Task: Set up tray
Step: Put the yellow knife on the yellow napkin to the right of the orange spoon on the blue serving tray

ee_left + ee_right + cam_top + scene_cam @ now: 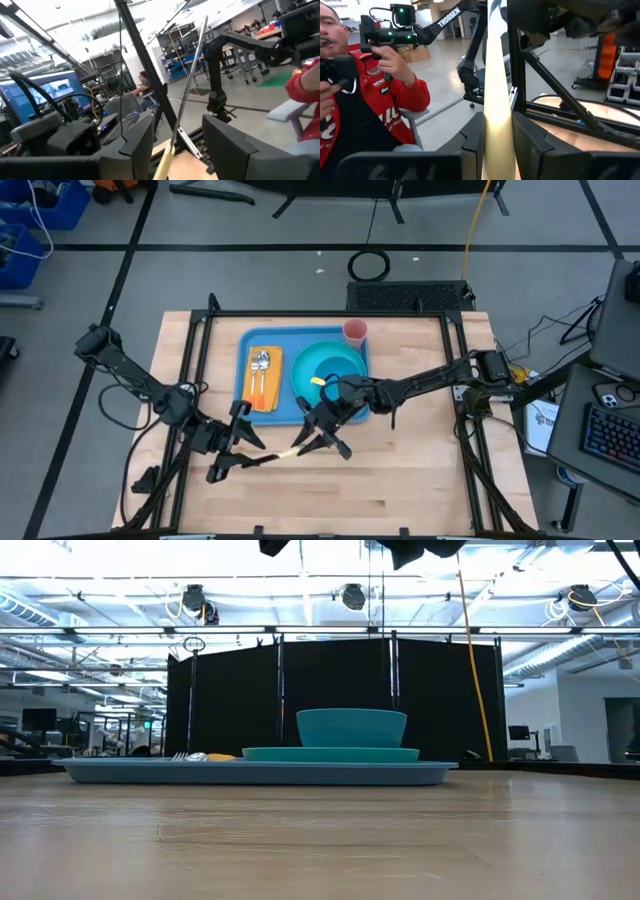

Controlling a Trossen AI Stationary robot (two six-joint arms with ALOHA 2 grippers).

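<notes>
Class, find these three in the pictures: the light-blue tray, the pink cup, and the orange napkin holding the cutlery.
tray (243,412): high view, bare near-left corner inside its rim.
pink cup (355,332): high view, middle of its open top.
orange napkin (270,392): high view, bare cloth beside the cutlery.

- Pink cup (355,331) at 1 o'clock of teal bowl (330,368).
- Orange napkin (264,379) with fork and spoon (262,361) at bowl's 9 o'clock.
- Wooden table (400,470); person in red sleeve (402,102) behind.
</notes>
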